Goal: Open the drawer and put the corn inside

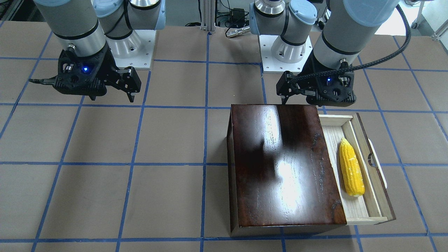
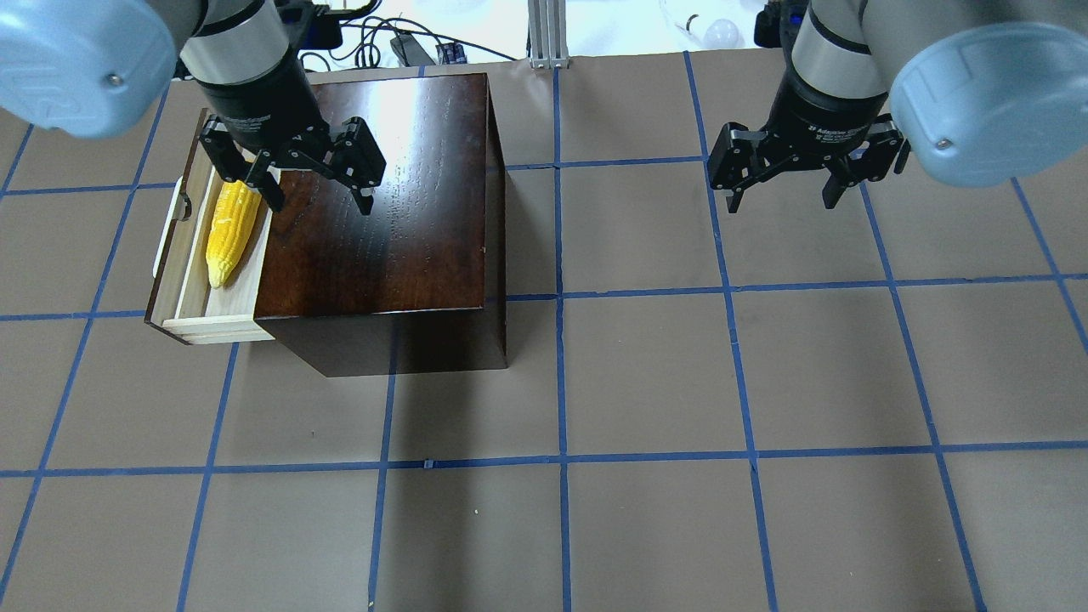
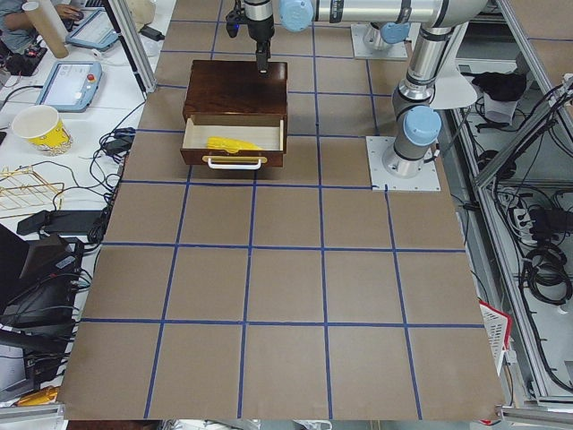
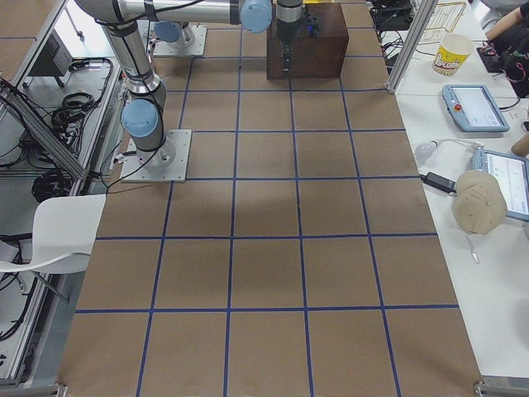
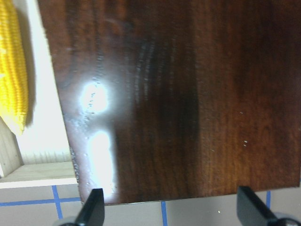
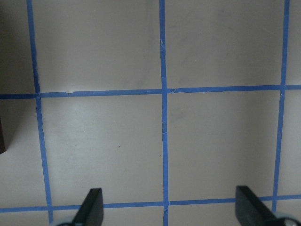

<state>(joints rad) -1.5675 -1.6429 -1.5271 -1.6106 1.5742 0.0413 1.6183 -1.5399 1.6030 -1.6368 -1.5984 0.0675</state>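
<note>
Hovering wide open and empty above the box, the left hand should rise straight, leaving the corn in the drawer.

1. A table with a brown top, marked into squares by blue tape lines
2. A yellow-and-white paper cup on the white bench beside the table
3. A grey-framed tablet on that bench, and a second tablet just beside a beige cap
4. A white chair off the table's corner
5. A light bulb beyond the table's far edge, near an aluminium post
</note>
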